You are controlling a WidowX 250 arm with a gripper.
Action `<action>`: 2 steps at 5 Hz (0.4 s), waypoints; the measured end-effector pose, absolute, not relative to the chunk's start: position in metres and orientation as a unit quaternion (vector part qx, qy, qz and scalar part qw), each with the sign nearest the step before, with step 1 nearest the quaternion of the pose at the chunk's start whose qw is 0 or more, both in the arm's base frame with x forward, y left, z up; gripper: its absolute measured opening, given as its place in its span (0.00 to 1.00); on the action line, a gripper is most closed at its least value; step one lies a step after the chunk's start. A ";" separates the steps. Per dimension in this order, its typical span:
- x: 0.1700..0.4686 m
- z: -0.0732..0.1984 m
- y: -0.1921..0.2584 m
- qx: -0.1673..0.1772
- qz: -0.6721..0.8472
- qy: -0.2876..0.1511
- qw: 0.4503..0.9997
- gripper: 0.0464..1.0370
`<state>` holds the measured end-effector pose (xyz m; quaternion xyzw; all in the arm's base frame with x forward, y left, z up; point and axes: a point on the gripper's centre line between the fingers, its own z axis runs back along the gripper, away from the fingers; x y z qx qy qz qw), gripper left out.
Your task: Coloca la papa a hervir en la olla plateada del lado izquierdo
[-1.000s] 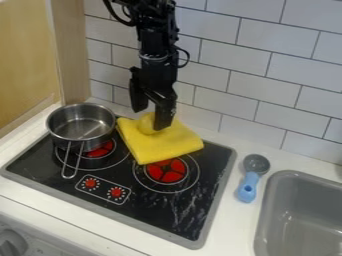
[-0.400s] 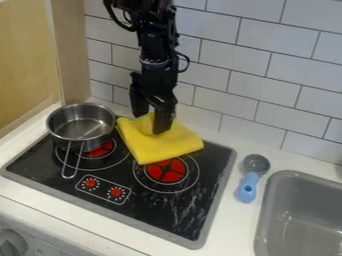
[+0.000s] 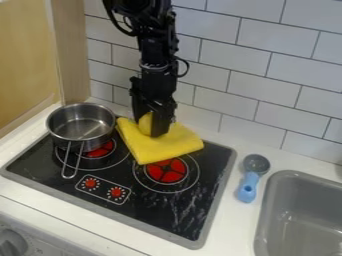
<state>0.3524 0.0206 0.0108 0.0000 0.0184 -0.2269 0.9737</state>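
Note:
The black gripper (image 3: 148, 122) hangs over the back of the stove, low against a yellow potato (image 3: 145, 124). That rounded potato rests on a folded yellow cloth (image 3: 168, 145) and is partly hidden behind the gripper. Whether it is held cannot be told. To the left, the silver pot (image 3: 81, 138) stands upright on the left burner, its handle toward the front. Its visible inside holds nothing.
The cloth covers the back of the black stove top (image 3: 153, 210), reaching the right burner (image 3: 166, 171). A blue-handled scoop (image 3: 248, 187) lies on the counter to the right, beside a grey sink (image 3: 304, 220). Behind rises a tiled wall (image 3: 267, 75).
The gripper has come down around the potato and looks somewhat narrower than before. Pot, cloth and scoop have stayed put.

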 end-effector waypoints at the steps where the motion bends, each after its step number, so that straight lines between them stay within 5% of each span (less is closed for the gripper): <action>1: 0.351 0.011 0.021 0.003 -0.228 0.024 0.973 0.59; 2: 0.350 0.011 0.021 0.003 -0.227 0.027 0.973 0.59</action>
